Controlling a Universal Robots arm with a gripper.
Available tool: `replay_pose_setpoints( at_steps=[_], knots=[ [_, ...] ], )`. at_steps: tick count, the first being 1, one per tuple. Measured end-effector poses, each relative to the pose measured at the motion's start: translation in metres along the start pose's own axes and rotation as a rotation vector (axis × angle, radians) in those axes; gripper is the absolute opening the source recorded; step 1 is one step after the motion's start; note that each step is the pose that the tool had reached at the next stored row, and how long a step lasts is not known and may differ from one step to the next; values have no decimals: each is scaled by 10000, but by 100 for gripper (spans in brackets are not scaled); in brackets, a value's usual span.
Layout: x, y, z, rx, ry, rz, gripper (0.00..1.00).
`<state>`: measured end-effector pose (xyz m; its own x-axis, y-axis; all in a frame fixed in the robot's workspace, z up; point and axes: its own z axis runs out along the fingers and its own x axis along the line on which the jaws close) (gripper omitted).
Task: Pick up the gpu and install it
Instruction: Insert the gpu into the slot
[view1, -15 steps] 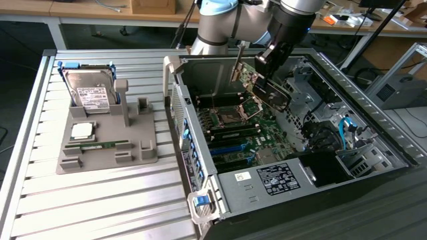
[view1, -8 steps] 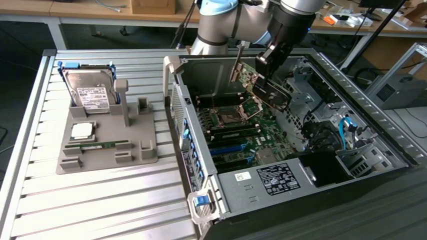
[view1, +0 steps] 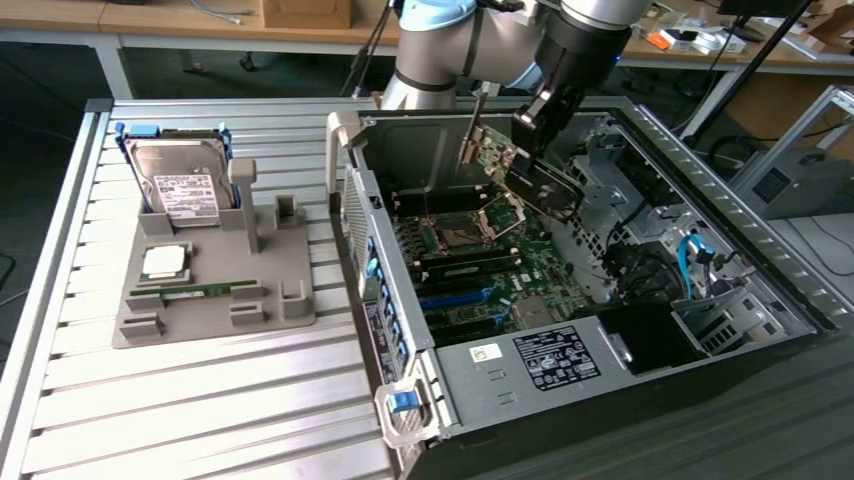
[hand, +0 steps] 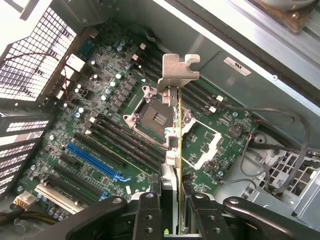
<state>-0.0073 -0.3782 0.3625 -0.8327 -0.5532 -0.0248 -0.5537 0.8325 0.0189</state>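
Observation:
The gpu (view1: 521, 170), a dark green card with a silver end bracket (view1: 470, 130), hangs tilted inside the open computer case (view1: 400, 330), above the motherboard (view1: 487, 270). My gripper (view1: 531, 125) is shut on the card's upper part. In the wrist view the gpu (hand: 179, 125) shows edge-on, clamped between my two black fingers (hand: 149, 215), and its bracket (hand: 177, 72) points away from the camera over the processor socket (hand: 152, 115). The card is clear of the board. The blue slot (hand: 92, 162) lies off to one side of it.
A grey holder (view1: 214, 300) at the exterior view's left carries a silver hard drive (view1: 184, 190), a processor chip (view1: 167, 262) and a green memory stick (view1: 200, 290). The case walls, drive bays (view1: 641, 190), cables (hand: 280, 150) and power supply (view1: 561, 360) crowd the board.

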Motion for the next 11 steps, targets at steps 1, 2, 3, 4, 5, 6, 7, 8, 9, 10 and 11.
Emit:
replay_pose_setpoints(
  at_steps=[1,2,3,4,5,6,7,8,9,10,11],
  knots=[
    [0,0,0,-1,1,-43,27],
    [0,0,0,-2,1,-70,27],
    [0,0,0,-2,2,-91,27],
    [0,0,0,-3,2,-123,27],
    [0,0,0,-4,3,-153,27],
    [0,0,0,-4,4,-191,27],
    [0,0,0,-5,4,-213,27],
    [0,0,0,-6,5,-232,27],
    [0,0,0,-6,6,-260,27],
    [0,0,0,-7,6,-285,27],
    [0,0,0,-8,6,-318,27]
  ],
)
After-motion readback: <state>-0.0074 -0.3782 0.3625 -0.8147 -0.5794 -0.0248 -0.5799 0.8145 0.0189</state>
